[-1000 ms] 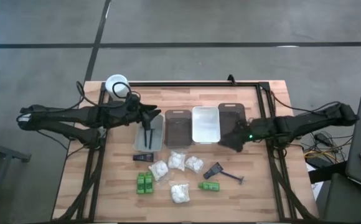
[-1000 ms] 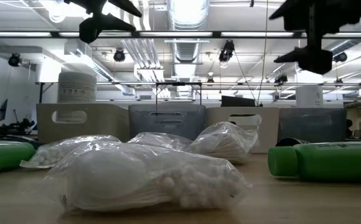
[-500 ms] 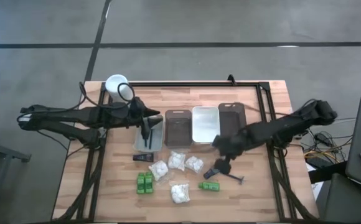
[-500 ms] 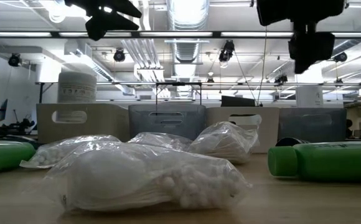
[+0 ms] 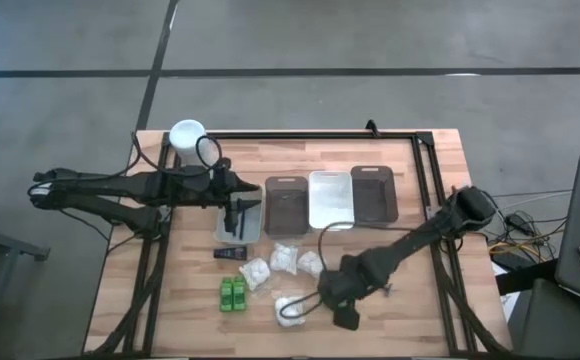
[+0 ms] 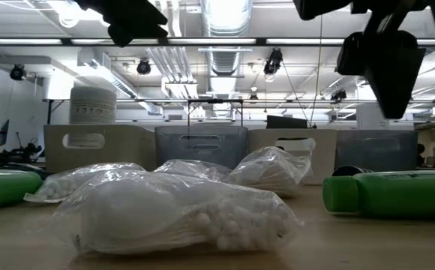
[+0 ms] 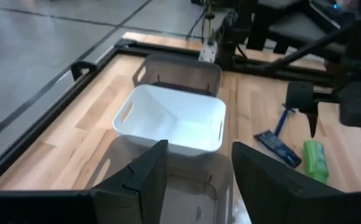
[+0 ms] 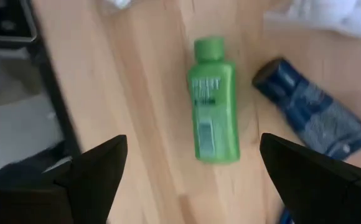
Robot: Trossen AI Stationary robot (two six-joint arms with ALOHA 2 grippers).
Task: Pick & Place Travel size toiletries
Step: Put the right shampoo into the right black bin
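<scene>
The right gripper (image 8: 187, 177) is hanging with fingers spread directly over a green bottle (image 8: 215, 102) lying flat on the table (image 5: 420, 300), a dark tube (image 8: 314, 121) lying at the bottle's 3 o'clock. The left gripper (image 7: 193, 180) is hovering, fingers apart, over the grey tray (image 5: 253, 215).

text: none legible | green bottle (image 8: 215, 101): label print blurred, unreadable

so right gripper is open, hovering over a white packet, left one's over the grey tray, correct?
Not the packet. In the right wrist view the open right gripper hovers over a green bottle, a dark tube beside it. The left gripper is over the grey tray, as you said.
</scene>
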